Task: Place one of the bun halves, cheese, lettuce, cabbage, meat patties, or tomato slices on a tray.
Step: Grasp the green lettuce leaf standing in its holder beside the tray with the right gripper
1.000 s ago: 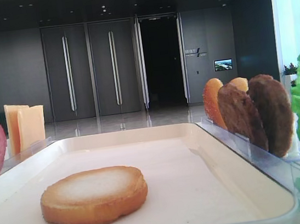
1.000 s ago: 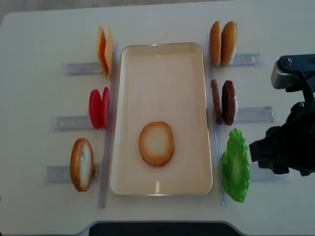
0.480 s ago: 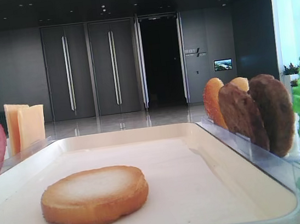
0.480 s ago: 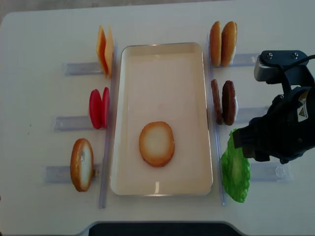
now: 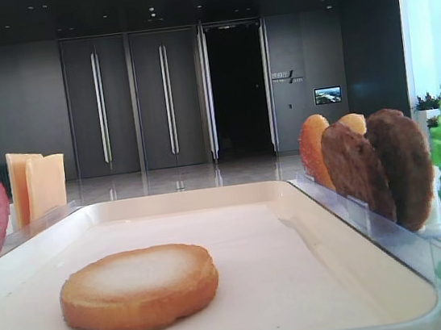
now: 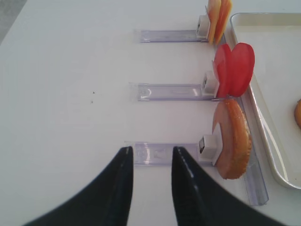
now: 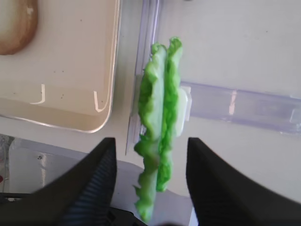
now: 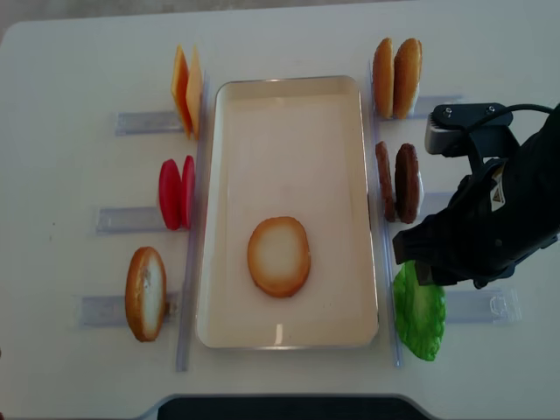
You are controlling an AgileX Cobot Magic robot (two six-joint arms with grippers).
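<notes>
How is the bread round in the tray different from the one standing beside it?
The bun half in the tray lies flat, pale face up; the bun half in the rack stands on edge. The first rests alone on the tray; the second sits outside it, in a clear holder. Both are round with golden-brown crust.

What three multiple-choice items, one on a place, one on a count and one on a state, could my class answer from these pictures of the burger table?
1. Where does the toasted bun half lie?
A. in a rack
B. on the tray
C. on the lettuce

2. How many meat patties stand in their rack?
A. one
B. two
C. four

3. How is the right end effector?
A. open astride the lettuce
B. clamped on cheese
C. out of view

Answers:
1 B: the overhead view shows it inside the tray rim.
2 B: two dark discs stand side by side.
3 A: the wrist view shows a finger on each side of the leaf.
</notes>
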